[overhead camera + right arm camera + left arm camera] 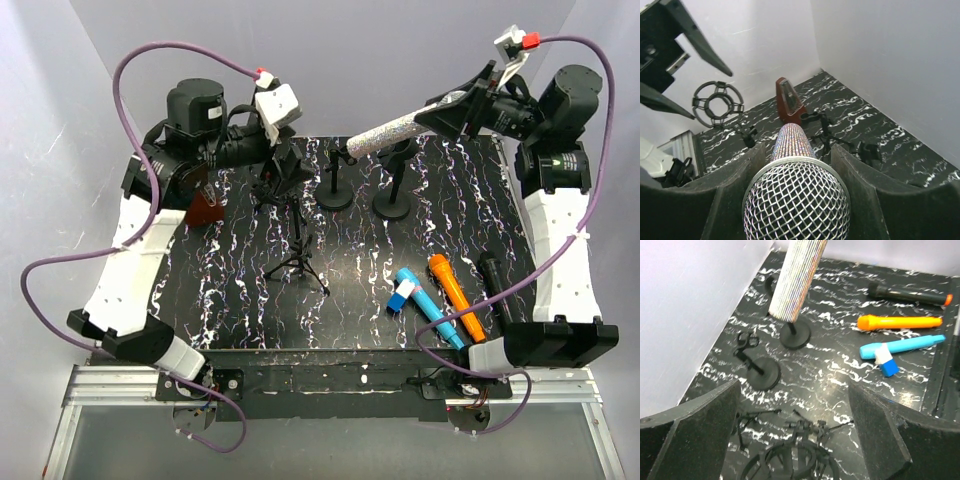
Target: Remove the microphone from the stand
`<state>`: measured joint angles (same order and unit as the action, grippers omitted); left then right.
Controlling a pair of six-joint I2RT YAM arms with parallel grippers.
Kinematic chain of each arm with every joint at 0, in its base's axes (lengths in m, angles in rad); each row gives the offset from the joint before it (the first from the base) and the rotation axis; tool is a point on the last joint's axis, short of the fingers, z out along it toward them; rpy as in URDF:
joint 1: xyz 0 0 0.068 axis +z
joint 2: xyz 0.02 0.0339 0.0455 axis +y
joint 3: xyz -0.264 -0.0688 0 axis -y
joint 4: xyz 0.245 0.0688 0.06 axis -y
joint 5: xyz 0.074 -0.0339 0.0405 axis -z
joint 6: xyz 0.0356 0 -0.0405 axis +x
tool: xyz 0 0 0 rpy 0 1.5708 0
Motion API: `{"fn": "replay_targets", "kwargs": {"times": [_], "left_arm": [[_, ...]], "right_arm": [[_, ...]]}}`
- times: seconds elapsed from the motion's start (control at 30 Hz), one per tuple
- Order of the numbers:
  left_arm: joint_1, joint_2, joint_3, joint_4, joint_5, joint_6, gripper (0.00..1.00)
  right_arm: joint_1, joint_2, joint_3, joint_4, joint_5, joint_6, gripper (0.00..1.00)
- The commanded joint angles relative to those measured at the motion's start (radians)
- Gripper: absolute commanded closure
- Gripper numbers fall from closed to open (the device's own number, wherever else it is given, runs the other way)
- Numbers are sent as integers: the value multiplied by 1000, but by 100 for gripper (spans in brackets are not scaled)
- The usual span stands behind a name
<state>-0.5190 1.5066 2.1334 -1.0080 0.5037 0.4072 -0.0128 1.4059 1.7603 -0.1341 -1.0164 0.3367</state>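
The glittery silver microphone (400, 128) hung tilted above the back of the black white-veined desk (235, 300). The right gripper's (455, 108) jaws were clamped on its head end, and its tail end sat just over a black round-based stand (335, 188). The left gripper (795, 400) hovered over a black tripod stand (297, 255), jaws wide and empty. Any print on the white-and-blue tag (885, 362) of the blue microphone (910, 345) was too small to read.

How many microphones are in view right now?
4. The glittery microphone is held in the right end effector; the blue microphone, orange microphone and black microphone lie side by side on the mat, near right. None appears hidden.
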Motion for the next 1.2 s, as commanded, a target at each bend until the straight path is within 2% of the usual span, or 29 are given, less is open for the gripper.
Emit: {"fn": "replay_targets", "kwargs": {"times": [0.0, 0.13, 0.33, 0.57, 0.67, 0.7, 0.8, 0.83, 0.9, 1.07, 1.17], "left_arm": [[-3, 69, 40, 69, 185, -59, 12], [-32, 121, 30, 153, 225, -94, 13], [-78, 161, -18, 290, 171, -94, 20], [-111, 185, -33, 322, 173, -62, 49], [-111, 170, -58, 353, 170, -83, 69], [-111, 167, -67, 364, 167, -96, 77], [-111, 153, -102, 419, 132, -165, 100], [-111, 150, -113, 440, 102, -191, 100], [-111, 149, -124, 482, 32, -267, 100], [-111, 142, -147, 572, -39, -360, 100], [-111, 164, -122, 575, -47, -399, 100]], "right_arm": [[74, 19, 103, -24, -27, -62, 99], [128, 59, 185, -25, -17, -54, 99], [201, 84, 232, -53, -22, -54, 99], [237, 84, 229, -73, 6, -51, 99], [243, 77, 216, -73, 38, -42, 99], [244, 74, 206, -71, 61, -36, 92], [255, 68, 180, -73, 133, 2, 56], [260, 73, 177, -85, 159, 13, 47], [263, 74, 163, -93, 188, 36, 36], [263, 70, 116, -68, 283, 113, 18], [264, 85, 125, -47, 285, 130, 17]]}}
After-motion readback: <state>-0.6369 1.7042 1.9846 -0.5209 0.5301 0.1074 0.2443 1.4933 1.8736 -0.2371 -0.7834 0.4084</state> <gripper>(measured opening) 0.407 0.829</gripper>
